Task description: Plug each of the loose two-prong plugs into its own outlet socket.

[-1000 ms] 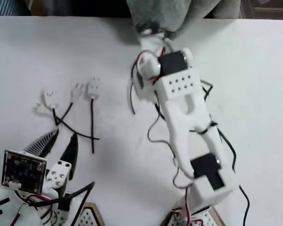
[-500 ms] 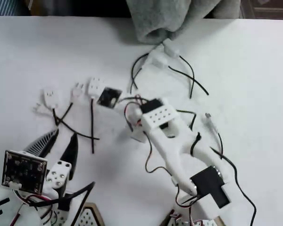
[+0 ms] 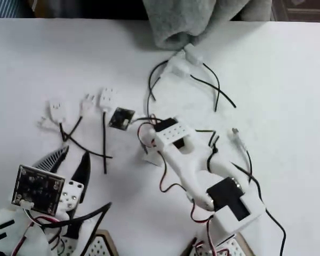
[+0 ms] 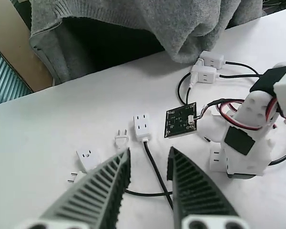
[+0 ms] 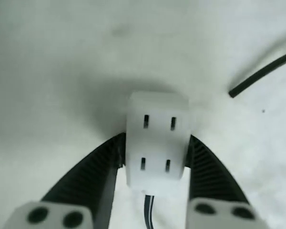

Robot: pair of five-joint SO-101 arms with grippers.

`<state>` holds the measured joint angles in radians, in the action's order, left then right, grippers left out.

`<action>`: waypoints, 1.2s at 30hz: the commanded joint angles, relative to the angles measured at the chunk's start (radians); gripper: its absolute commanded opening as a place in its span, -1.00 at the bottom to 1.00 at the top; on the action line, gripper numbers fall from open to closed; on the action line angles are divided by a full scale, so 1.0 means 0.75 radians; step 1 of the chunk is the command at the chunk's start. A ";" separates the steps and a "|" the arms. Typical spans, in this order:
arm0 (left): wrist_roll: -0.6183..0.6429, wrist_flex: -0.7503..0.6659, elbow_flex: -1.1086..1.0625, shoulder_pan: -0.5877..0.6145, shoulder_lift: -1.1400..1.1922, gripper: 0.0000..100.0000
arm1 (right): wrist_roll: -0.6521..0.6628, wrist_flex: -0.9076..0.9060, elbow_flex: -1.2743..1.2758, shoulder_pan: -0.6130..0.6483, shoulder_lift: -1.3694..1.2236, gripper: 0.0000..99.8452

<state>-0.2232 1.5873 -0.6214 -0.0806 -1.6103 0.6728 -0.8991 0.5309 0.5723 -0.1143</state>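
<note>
Between the fingers of the right pincer (image 5: 156, 143) sits a white outlet socket (image 5: 157, 136), clenched on both flanks, slots facing the wrist camera, cable running back toward the palm. Over the last second that arm pulled back from the far edge by the grey cloth (image 3: 192, 21) to mid-table, uncovering two corded white blocks (image 3: 176, 65) beyond it. Left pincer (image 4: 148, 152) is released, with a loose two-prong plug (image 4: 120, 139) just ahead of its tips; my read: socket's now pinned, plug pick comes next.
</note>
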 commanded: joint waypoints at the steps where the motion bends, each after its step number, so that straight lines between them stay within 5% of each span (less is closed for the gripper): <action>1: -0.016 -0.029 -0.004 0.009 0.001 -0.71 | 0.031 -0.021 -0.045 0.003 -0.005 -0.43; 9: -0.027 -0.055 0.031 0.013 0.011 -0.71 | -0.029 -0.079 -0.051 0.005 0.298 -0.44; 13: -0.061 -0.053 0.149 0.171 0.128 -0.66 | -0.149 -0.087 -0.041 0.005 0.545 -0.44; 21: -0.063 -0.041 0.538 0.527 1.022 -0.67 | -0.229 0.064 0.231 -0.030 0.715 -0.44; 30: -0.061 0.174 1.135 0.647 1.918 -0.67 | -0.221 0.711 0.734 -0.058 0.713 -0.45; 36: 0.227 0.225 1.414 0.697 2.460 -0.66 | -0.160 0.971 0.888 -0.003 0.713 -0.45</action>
<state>-0.1481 1.7499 0.3253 0.4258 0.0606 0.5086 -0.2424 1.1753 0.5508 0.3951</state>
